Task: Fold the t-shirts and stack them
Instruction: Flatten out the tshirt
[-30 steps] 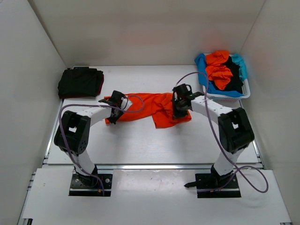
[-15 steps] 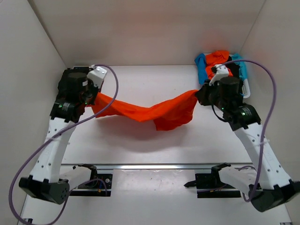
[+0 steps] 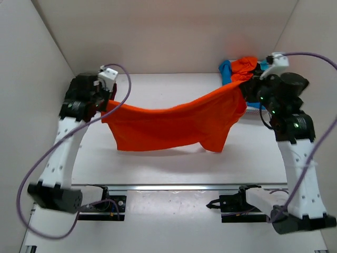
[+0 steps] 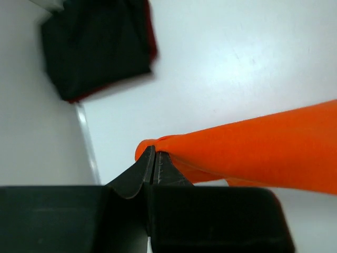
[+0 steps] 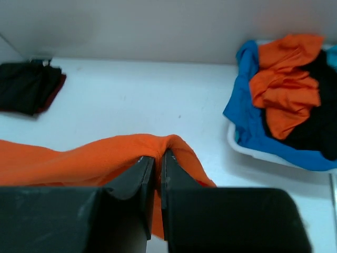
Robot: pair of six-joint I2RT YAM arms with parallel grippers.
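Orange shirt (image 3: 174, 124) now lifted off table (image 3: 158, 87), spread wide; left gripper (image 4: 154, 154) and right gripper (image 5: 158, 158) each clamped on it. Ready to lay flat.

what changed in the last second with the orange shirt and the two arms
Both arms rose and swung apart toward the far corners, lifting the orange t-shirt off the table. It was bunched there and now hangs spread between the left gripper and the right gripper. Nothing was let go: both grippers stayed shut on its upper edge. The folded dark stack and the basket of shirts stayed put.
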